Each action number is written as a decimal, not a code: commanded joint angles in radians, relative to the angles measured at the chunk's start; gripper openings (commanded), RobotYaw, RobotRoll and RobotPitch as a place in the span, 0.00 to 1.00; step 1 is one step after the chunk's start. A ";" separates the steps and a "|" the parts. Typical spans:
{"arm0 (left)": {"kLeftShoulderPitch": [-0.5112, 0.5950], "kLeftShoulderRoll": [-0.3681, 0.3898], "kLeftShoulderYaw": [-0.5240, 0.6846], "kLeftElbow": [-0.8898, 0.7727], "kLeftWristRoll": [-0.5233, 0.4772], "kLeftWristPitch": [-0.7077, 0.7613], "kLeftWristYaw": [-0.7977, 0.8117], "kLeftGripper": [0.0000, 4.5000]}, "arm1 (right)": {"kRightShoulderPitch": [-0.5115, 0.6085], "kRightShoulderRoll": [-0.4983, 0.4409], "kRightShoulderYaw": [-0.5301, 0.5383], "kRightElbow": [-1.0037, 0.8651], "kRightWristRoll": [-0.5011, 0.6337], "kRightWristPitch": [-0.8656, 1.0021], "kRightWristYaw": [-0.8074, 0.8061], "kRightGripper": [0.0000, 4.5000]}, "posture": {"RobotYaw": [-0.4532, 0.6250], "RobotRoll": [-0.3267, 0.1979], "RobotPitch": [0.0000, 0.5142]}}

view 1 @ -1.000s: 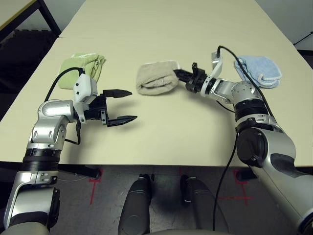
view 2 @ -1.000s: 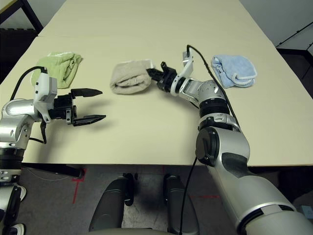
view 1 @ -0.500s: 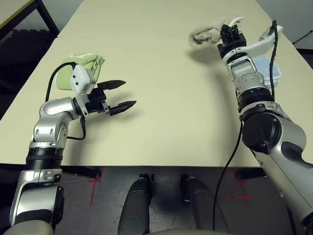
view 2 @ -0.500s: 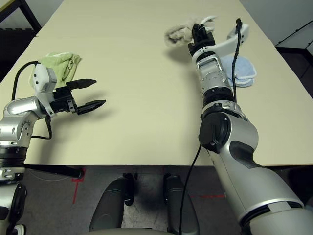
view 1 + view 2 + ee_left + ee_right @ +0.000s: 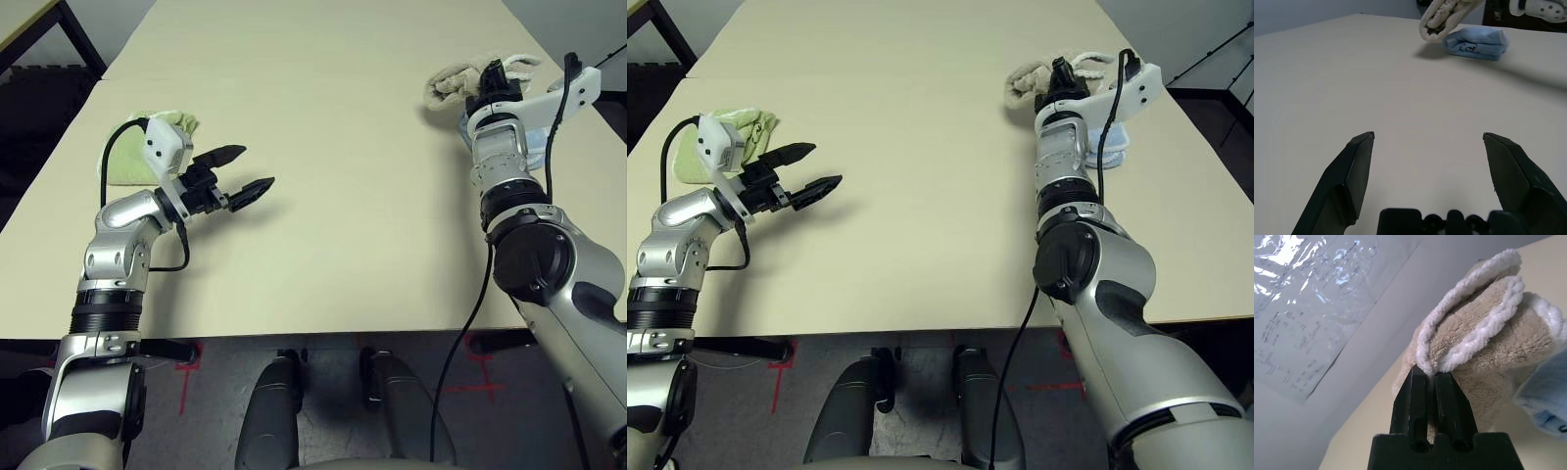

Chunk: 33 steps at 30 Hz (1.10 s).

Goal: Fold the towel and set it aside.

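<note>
1 folded beige towel [image 5: 453,84] hangs clamped in the right end effector [image 5: 493,80], raised just beside the light blue towel [image 5: 1476,42] at far right; left end effector [image 5: 238,175] gapes apart.

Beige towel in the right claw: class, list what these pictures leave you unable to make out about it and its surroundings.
- Beige towel: its label and loop are not visible; folds hide them in the right wrist view.
- Light blue towel: mostly hidden in the left eye view behind the right claw and forearm.
- Light green towel: partly hidden in the left eye view by the left wrist's white camera housing.
- Printed sheet: writing too small and blurred, right wrist view.
</note>
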 commanded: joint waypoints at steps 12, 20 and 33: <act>0.006 0.040 -0.029 -0.012 0.011 -0.026 -0.099 1.00 | 0.068 -0.058 -0.001 0.030 -0.038 -0.070 -0.122 0.01 | 0.40 0.62 0.39; 0.030 0.043 -0.027 -0.041 0.007 -0.015 -0.091 1.00 | 0.039 -0.072 -0.039 0.031 0.002 -0.062 -0.067 0.01 | 0.41 0.62 0.39; 0.050 0.042 -0.021 -0.076 0.003 0.007 -0.076 1.00 | 0.018 -0.103 -0.055 0.050 -0.005 -0.044 -0.031 0.01 | 0.42 0.62 0.39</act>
